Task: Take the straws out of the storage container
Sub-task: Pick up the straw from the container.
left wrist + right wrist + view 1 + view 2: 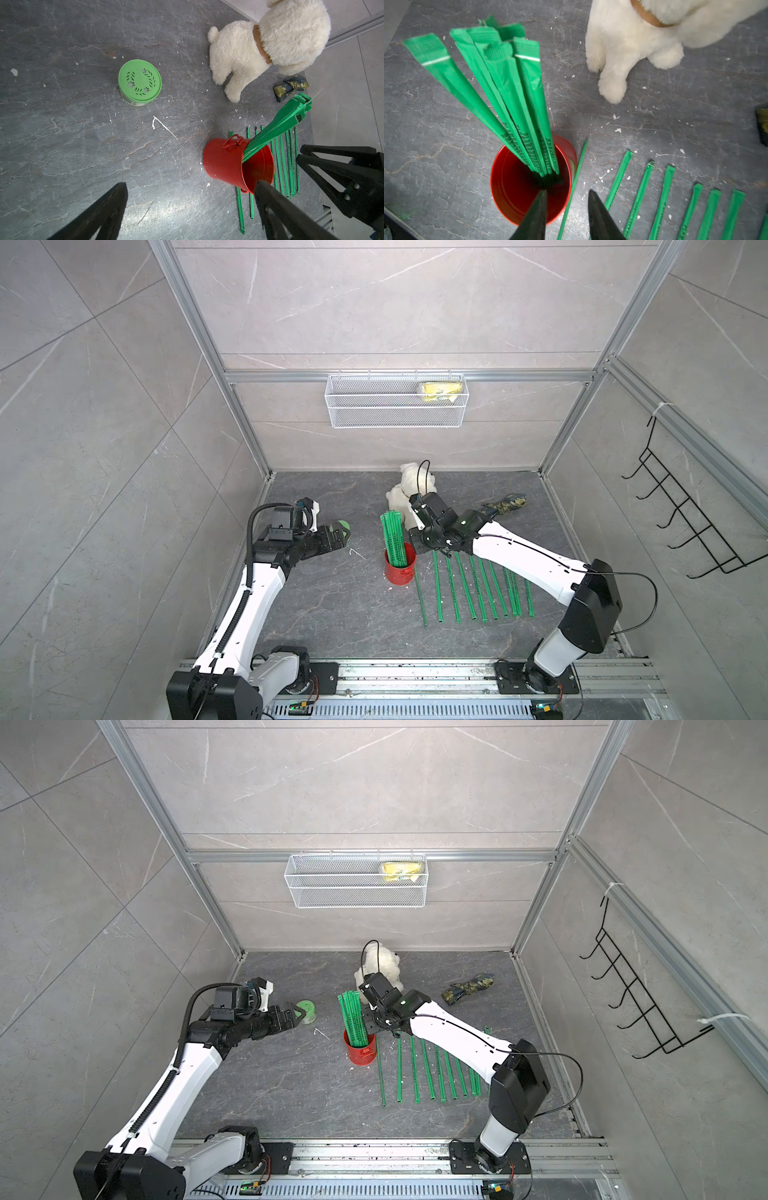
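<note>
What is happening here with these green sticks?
The robot is taking the straws out of the red can. A bunch stands inside; about ten lie in a row on the table beside it. The right gripper, open and empty, hovers over the can. The left gripper, open, waits near the green-lidded jar.

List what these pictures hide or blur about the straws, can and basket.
Loose straws: some far ends covered by the right arm in both top views.
Standing straws: lower ends lost in shadow inside the can, right wrist view.
Straw print: too small in top views, blurred in right wrist view.
Yellow item in the basket: too small, behind mesh, both top views.
</note>
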Controlling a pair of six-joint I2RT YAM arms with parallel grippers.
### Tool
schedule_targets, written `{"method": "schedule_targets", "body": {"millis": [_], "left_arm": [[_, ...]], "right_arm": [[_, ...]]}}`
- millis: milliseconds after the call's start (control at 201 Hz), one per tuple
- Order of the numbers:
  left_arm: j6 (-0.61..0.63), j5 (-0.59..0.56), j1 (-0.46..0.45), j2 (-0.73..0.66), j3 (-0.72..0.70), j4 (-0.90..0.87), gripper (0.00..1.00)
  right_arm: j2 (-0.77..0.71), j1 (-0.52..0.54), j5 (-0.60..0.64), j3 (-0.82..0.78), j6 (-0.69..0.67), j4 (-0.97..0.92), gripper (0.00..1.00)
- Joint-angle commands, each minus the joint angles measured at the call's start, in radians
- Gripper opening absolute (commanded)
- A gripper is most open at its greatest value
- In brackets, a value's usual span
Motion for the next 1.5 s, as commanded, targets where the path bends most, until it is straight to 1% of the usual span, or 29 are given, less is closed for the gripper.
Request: {"method": "schedule_targets", "body": {"millis": [0, 229, 403, 712, 1160, 1498], "left_arm": [[0.029, -0.002, -0.005, -0.005, 0.013, 0.002, 1.00], [0.030, -0.002, -0.011, -0.003, 0.015, 0.000, 1.00], [0.032, -0.004, -0.013, -0.004, 0.016, -0.002, 1.00], [0.032, -0.007, -0.016, -0.004, 0.018, -0.005, 1.00], [0.036, -0.016, -0.018, 0.002, 0.019, -0.009, 1.00], [0.036, -0.018, -0.020, 0.004, 0.020, -0.010, 1.00]], "right_arm": [[0.039, 0.007, -0.037, 0.050, -0.001, 0.045, 0.36], [0.102, 0.009, -0.060, 0.093, -0.003, 0.045, 0.35], [0.130, 0.009, -0.050, 0.119, -0.004, 0.030, 0.35], [0.149, 0.008, -0.010, 0.130, 0.002, 0.022, 0.30], [0.190, 0.001, -0.002, 0.152, 0.004, 0.007, 0.24], [0.212, -0.005, -0.007, 0.169, 0.002, 0.000, 0.23]]}}
